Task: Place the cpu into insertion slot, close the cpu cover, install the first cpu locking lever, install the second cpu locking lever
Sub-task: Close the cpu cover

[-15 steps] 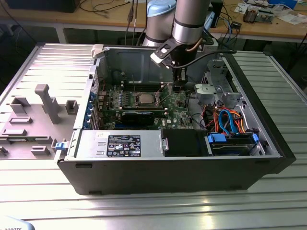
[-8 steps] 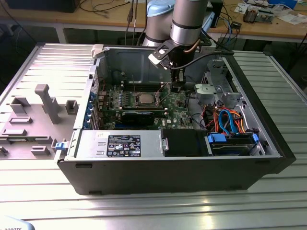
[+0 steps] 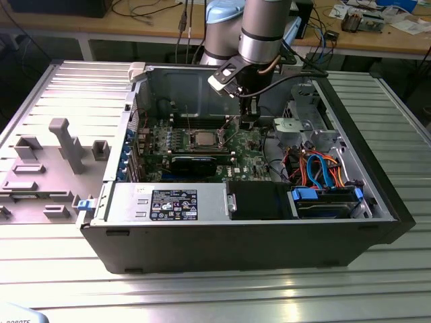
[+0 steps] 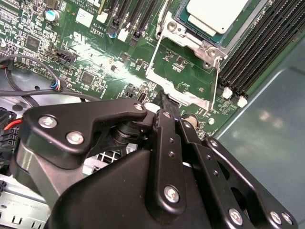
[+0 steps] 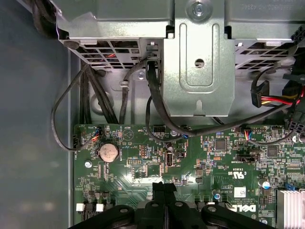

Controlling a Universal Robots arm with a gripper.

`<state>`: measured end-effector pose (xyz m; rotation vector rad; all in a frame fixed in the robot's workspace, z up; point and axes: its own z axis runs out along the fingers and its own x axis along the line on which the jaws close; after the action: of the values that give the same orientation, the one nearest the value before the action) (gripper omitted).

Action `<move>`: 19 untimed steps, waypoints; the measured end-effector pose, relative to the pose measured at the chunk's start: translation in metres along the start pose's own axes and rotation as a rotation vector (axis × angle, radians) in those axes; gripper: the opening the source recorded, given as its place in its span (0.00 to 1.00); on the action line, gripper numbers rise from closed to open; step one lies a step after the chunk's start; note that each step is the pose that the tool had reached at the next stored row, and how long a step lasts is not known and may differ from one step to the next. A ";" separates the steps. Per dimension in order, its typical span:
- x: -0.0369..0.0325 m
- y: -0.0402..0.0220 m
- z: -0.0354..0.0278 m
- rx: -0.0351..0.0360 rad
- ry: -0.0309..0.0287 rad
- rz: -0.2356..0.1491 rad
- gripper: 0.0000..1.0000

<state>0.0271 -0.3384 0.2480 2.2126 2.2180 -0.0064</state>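
Dull silver cpu [image 4: 217, 12] on a green board [image 4: 95, 62]; black gripper [image 4: 166, 102]; blue and orange cables [image 3: 322, 168] beside the board.

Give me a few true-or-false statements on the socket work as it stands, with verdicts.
1. The cpu lies in the insertion slot. True.
2. The cpu cover is shut over the chip. False: it is swung open, and the green board shows through its window.
3. The claw has its fingers spread wide. False: they are pressed together.
4. The claw's tip is by the edge of the open cover farthest from the chip. True.
5. A round silver battery sits on the board. True.
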 end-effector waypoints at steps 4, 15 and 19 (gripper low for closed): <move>0.0000 -0.0006 0.0000 0.0000 0.0000 0.000 0.11; 0.0000 -0.0055 0.0000 0.0000 0.0000 0.000 0.11; 0.0000 -0.0068 0.0000 0.0000 0.0000 0.000 0.11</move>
<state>0.0203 -0.3384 0.2479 2.2123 2.2182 -0.0064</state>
